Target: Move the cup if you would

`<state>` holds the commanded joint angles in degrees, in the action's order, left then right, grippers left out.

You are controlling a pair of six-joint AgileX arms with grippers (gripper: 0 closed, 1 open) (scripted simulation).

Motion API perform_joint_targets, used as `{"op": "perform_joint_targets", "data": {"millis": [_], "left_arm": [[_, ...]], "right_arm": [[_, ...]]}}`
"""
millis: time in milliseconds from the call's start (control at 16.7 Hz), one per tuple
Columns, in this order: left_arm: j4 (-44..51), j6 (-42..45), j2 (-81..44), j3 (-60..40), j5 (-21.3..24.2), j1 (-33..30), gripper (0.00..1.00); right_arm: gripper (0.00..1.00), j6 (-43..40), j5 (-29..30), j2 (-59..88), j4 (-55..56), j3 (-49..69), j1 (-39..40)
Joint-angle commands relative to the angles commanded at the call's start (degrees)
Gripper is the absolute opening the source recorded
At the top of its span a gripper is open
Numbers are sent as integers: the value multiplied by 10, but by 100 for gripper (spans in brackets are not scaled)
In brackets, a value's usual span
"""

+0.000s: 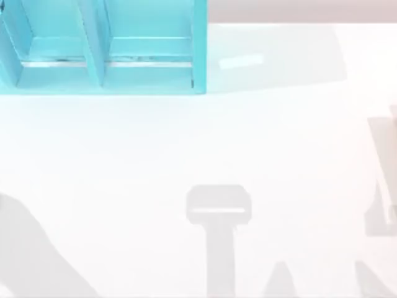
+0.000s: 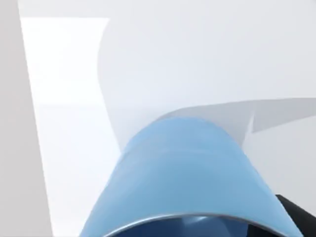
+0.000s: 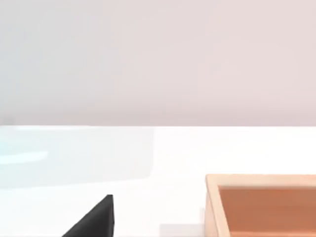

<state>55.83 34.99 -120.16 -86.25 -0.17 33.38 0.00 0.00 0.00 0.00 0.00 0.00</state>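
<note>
A teal shelf unit [image 1: 105, 46] with open compartments sits in the upper left of the top view, on the white table [image 1: 205, 143]. Seen from the left wrist camera, a light blue cup [image 2: 187, 177] looms large in the lower middle of the frame, its rim toward the camera, with a dark bit of the left gripper at the lower right corner; whether that gripper is clenched on the cup I cannot tell. From the right wrist camera, an orange-brown wooden box [image 3: 261, 205] lies on the table at the lower right, and a black fingertip [image 3: 96, 219] of the right gripper pokes in at the bottom; its jaws' state cannot be told.
</note>
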Motion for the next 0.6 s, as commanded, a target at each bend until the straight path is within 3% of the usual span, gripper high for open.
{"op": "perform_joint_targets", "data": {"millis": [240, 600], "left_arm": [[-1, 0, -1, 1, 0, 0, 0], [-1, 0, -1, 1, 0, 0, 45]], "right_arm": [[100, 0, 0, 0, 0, 0, 0], [100, 0, 0, 0, 0, 0, 0]]}}
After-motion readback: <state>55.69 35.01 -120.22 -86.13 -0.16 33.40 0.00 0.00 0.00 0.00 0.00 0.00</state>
